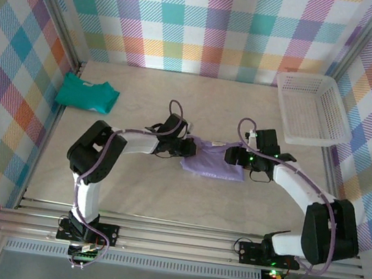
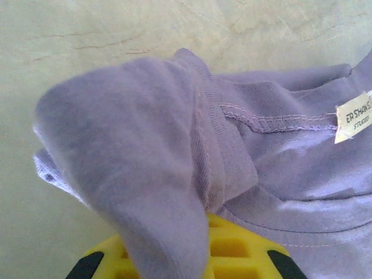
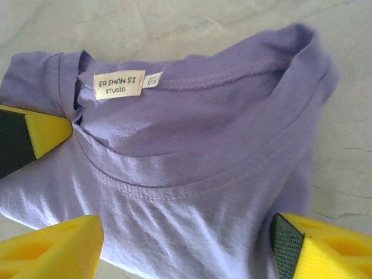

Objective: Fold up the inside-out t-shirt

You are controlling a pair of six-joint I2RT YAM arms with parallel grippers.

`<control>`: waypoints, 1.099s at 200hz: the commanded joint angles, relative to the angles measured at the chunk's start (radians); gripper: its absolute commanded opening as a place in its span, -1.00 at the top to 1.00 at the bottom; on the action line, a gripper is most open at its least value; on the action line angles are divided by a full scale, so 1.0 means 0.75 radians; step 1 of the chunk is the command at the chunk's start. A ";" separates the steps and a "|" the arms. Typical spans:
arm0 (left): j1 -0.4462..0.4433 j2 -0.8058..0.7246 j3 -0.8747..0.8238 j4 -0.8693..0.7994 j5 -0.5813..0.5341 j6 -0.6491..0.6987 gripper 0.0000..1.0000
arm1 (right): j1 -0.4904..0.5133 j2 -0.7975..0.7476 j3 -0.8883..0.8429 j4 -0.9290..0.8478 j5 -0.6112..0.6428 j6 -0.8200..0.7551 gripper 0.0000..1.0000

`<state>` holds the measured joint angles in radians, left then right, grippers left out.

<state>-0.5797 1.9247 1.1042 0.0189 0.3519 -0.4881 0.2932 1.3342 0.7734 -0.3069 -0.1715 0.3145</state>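
Matt soft cloth t-shirt [image 3: 192, 192]; plastic basket [image 1: 314, 112]

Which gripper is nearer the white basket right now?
Right. The right gripper is at the right edge of the shirt, on the side toward the basket; the left gripper is at the shirt's left edge, farther away.

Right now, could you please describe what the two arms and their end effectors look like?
The left arm and right arm have black joints, white links and looped purple cables. The left end effector and right end effector carry yellow hollow-ribbed fingers with black pads.
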 commanded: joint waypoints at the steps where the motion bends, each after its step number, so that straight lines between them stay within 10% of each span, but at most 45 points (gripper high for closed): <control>1: 0.136 -0.173 0.078 -0.315 -0.034 0.245 1.00 | -0.004 -0.119 -0.008 -0.030 0.017 0.008 -0.53; 34: 0.245 -0.275 0.358 -0.928 -0.534 0.575 1.00 | -0.003 -0.242 -0.041 0.024 0.007 0.036 -0.54; 83: 0.385 -0.166 0.831 -1.253 -1.062 0.917 1.00 | -0.003 -0.221 -0.025 0.091 -0.040 0.023 -0.54; 124: 0.501 -0.100 1.066 -1.289 -1.034 1.208 1.00 | -0.004 -0.208 -0.047 0.130 -0.047 -0.003 -0.54; 220: 0.827 0.048 1.375 -1.244 -0.871 1.285 1.00 | -0.004 -0.085 -0.011 0.135 -0.053 -0.039 -0.55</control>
<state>-0.0193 1.9182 2.0777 -0.9428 -0.3229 0.4442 0.2932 1.2411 0.7479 -0.2226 -0.1852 0.3046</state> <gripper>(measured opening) 0.097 0.773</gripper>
